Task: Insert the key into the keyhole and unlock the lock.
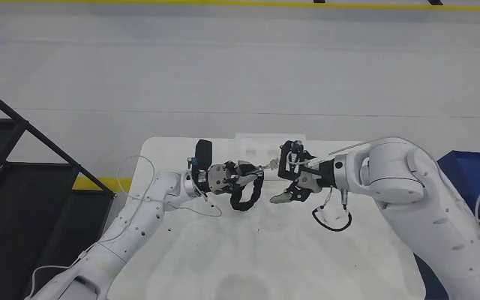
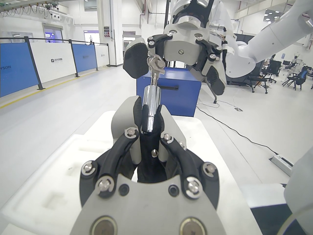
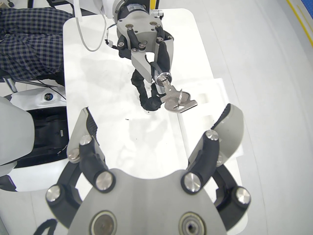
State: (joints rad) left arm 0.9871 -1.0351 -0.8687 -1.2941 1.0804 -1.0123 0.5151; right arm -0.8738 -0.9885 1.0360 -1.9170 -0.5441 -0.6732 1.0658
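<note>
left wrist view: key (image 2: 155, 67) sits in the lock (image 2: 151, 103)

your left gripper (image 2: 149, 116) is clamped on the chrome lock cylinder, held up above the white table (image 1: 225, 255), with the key pushed into its keyhole (image 3: 164, 77). your right gripper (image 3: 156, 112) stands wide apart and holds nothing, its fingers (image 3: 232, 128) just short of the key's head.

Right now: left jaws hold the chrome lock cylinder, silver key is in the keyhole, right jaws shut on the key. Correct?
No. The right jaws are open, not gripping the flat silver key; the right wrist view shows it. The left jaws do hold the chrome lock cylinder, key in its keyhole.
</note>
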